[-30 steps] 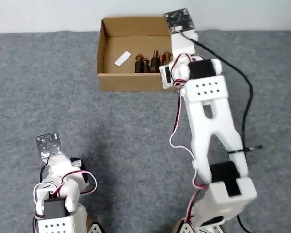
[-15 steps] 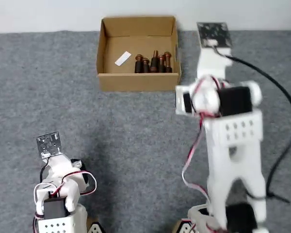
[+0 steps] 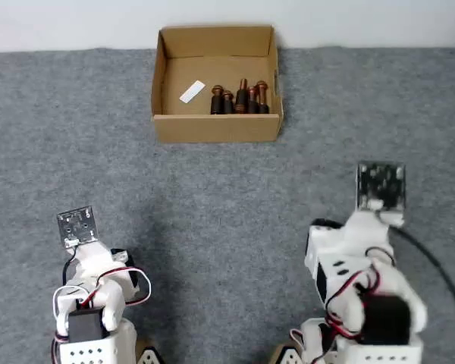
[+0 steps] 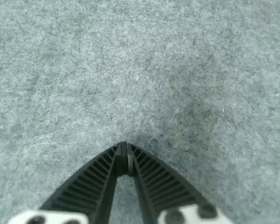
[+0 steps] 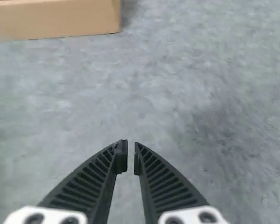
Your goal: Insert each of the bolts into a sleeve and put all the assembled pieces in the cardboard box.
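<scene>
The cardboard box [image 3: 216, 127] stands at the back of the grey felt table. Inside it, several dark sleeves with copper-coloured bolts [image 3: 240, 98] lie side by side against its right half. My left gripper [image 4: 126, 151] is shut, empty, just above bare felt at the front left. My right gripper [image 5: 130, 149] is shut to a thin slit with nothing in it, over bare felt at the front right; a lower corner of the box [image 5: 56, 21] lies well ahead of it. Both arms [image 3: 91, 288] [image 3: 360, 265] sit folded near the front edge.
A small white label [image 3: 192, 92] lies on the box floor left of the pieces. A black cable [image 3: 440, 265] trails off the right arm toward the right edge. Grey felt [image 3: 212, 205] covers the table between the arms and the box.
The right arm has pulled back from the box's right rim to a folded pose at the front right. The left arm has stayed put.
</scene>
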Tool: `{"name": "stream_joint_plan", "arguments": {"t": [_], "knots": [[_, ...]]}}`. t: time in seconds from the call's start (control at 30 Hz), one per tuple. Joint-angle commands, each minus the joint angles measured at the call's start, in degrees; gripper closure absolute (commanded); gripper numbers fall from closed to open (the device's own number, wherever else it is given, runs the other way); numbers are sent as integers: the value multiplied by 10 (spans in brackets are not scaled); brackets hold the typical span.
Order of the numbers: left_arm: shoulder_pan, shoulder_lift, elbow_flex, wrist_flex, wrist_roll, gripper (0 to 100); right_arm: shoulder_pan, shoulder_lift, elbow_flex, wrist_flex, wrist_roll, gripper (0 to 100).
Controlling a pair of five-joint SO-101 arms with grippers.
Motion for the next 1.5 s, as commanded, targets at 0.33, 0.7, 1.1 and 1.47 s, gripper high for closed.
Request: {"name": "stream_joint_plan", "arguments": {"t": [0.33,0.7,1.1,1.47], "knots": [[-1,-5,-4,1,7,995,32,-233,319,-75,30,991],[-1,-5,-4,1,7,995,33,-240,430,-108,34,990],[-1,-5,-4,1,7,995,64,-240,442,-102,33,989],[-1,-5,-4,1,7,995,61,-240,442,-102,33,989]]}}
